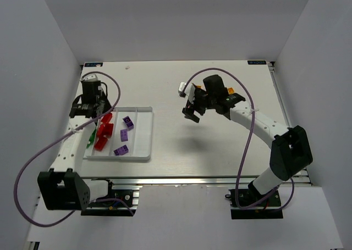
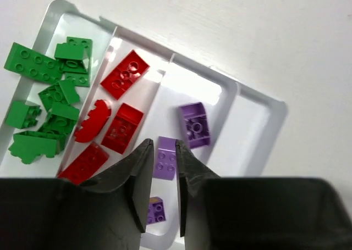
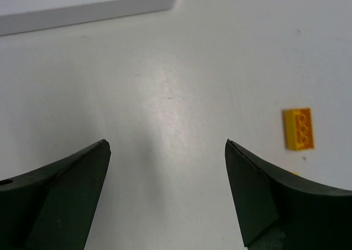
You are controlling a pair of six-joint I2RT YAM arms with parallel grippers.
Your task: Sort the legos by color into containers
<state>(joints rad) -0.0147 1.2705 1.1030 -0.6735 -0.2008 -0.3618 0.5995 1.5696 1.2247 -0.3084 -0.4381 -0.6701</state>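
The white tray [image 1: 142,130] lies at the left of the table. Its compartments hold several green bricks [image 2: 34,65], several red bricks [image 2: 122,128] and three purple bricks [image 2: 193,123], one colour each. The rightmost compartment [image 2: 242,129] is bare. My left gripper [image 2: 163,145] hovers over the tray with its jaws a narrow gap apart and nothing between them. It shows over the tray's far left part in the top view [image 1: 100,112]. My right gripper [image 1: 191,114] is wide open and empty above mid-table. A yellow brick [image 3: 298,129] lies on the table right of its fingers [image 3: 166,145].
The tray's edge [image 3: 82,11] shows at the top of the right wrist view. Purple cables loop from both arms. White walls enclose the table on three sides.
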